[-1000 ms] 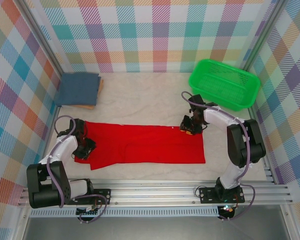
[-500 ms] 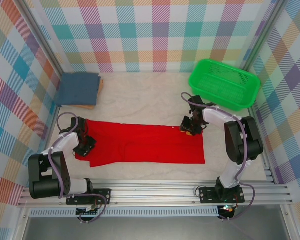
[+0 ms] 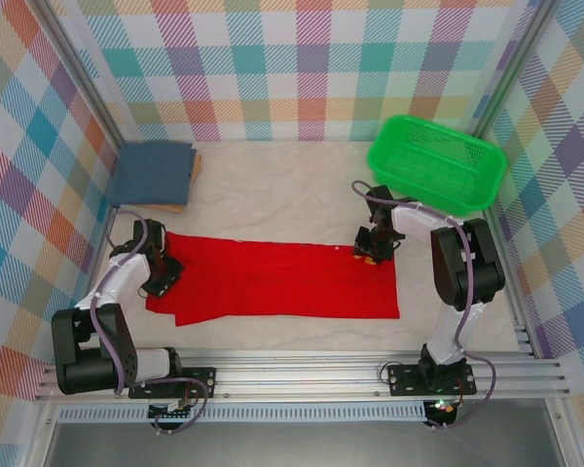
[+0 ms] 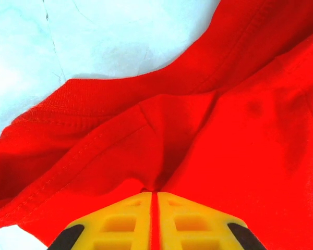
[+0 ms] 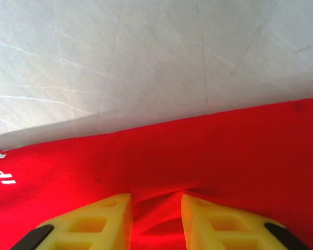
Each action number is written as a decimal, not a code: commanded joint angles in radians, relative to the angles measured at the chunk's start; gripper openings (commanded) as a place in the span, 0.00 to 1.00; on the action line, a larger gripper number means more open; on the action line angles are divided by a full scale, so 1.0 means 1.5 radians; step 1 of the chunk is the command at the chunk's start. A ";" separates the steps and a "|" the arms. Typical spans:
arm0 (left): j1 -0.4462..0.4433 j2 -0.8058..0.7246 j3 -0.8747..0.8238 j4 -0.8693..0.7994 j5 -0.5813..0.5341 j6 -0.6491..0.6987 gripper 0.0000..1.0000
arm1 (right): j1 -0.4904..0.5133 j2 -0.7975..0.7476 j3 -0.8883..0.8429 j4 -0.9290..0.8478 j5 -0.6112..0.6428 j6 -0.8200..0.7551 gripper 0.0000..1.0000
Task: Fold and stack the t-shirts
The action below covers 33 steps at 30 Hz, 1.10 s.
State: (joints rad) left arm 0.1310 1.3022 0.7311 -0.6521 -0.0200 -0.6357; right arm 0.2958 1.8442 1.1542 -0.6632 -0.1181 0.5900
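Wrist views: left hand [image 4: 154, 195] clamped tight on red t-shirt [image 4: 224, 130], right hand [image 5: 155, 201] part open near its edge. Overhead adds 1 blue t-shirt [image 3: 154, 172], 1 basket [image 3: 436, 163].

Red t-shirt [image 3: 282, 282] (spread flat) near folded blue t-shirt [image 3: 154, 172]

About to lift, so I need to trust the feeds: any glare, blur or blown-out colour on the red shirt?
Top camera: even light, sharp, no glare on the red shirt. Left wrist: red oversaturated, seams readable; table washed out to pale blue-white. Right wrist: red looks flat, white lettering at the left edge is blurry.
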 commanded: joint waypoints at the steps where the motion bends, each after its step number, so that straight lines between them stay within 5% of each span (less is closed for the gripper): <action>1: -0.005 0.002 0.016 -0.016 -0.008 0.005 0.12 | -0.005 0.018 0.003 -0.017 0.014 0.002 0.31; 5: 0.005 0.011 0.023 0.032 0.027 0.040 0.35 | -0.005 0.017 0.003 -0.017 0.010 0.003 0.31; 10: 0.019 0.081 0.082 0.098 0.057 0.137 0.38 | -0.005 0.020 0.004 -0.020 0.011 -0.001 0.31; 22: 0.037 0.172 0.106 0.182 0.073 0.235 0.34 | -0.008 0.026 0.013 -0.023 0.009 0.000 0.31; 33: 0.037 0.195 0.127 0.195 0.065 0.243 0.06 | -0.008 0.033 0.030 -0.033 0.014 -0.001 0.31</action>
State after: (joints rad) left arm 0.1791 1.5852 0.8967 -0.3809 0.0700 -0.2886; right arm 0.2939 1.8668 1.1862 -0.6971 -0.1207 0.5900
